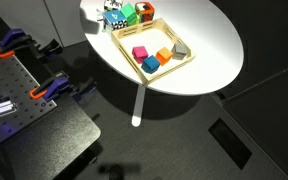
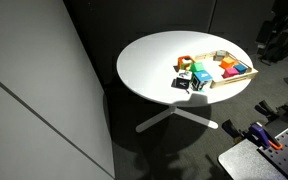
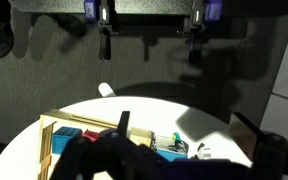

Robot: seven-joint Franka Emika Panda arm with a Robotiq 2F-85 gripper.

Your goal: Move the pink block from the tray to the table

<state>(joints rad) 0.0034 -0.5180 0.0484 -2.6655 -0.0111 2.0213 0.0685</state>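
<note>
The pink block (image 1: pixel 140 52) sits in the tray (image 1: pixel 171 69) on the white tabletop (image 1: pixel 212 45), among other coloured blocks. In the wrist view, the claw (image 3: pixel 151 35) hangs well apart from it, fingers spread wide, gripping nothing. The arm's pose is out of sight.

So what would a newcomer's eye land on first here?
The round white table glows against the dark floor in both exterior views. Near its edge sits the tray of bright blocks, the pink block among them, with a cluster of colourful toys beside it. In the wrist view the gripper hangs open above.
</note>
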